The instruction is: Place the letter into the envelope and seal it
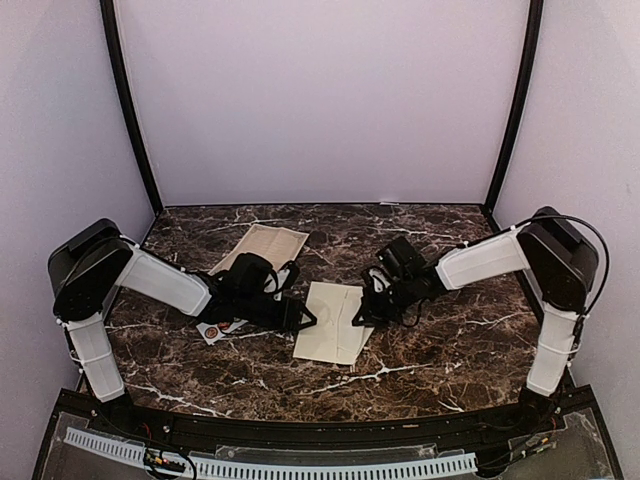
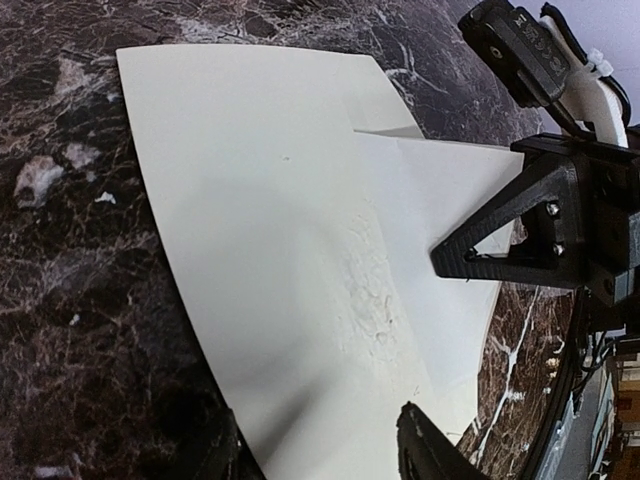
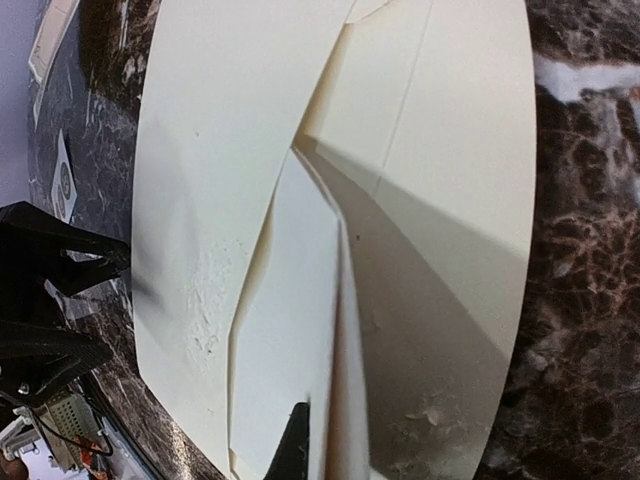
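Note:
The cream envelope (image 1: 335,322) lies flat on the marble table (image 1: 450,340) in the middle. It fills the left wrist view (image 2: 270,250) and the right wrist view (image 3: 220,130). My left gripper (image 1: 305,318) is open at the envelope's left edge, its two fingertips (image 2: 430,450) spread wide over the paper. My right gripper (image 1: 362,310) is at the right edge, shut on the white letter (image 3: 290,330). One finger (image 3: 295,445) lies on the raised letter and the other is hidden beneath it. A cream sheet with a printed border (image 1: 262,246) lies flat at the back left.
A small white strip of round stickers (image 1: 220,328) lies under my left arm and shows in the right wrist view (image 3: 62,180). Purple walls close the back and sides. A black rail runs along the near edge (image 1: 320,430).

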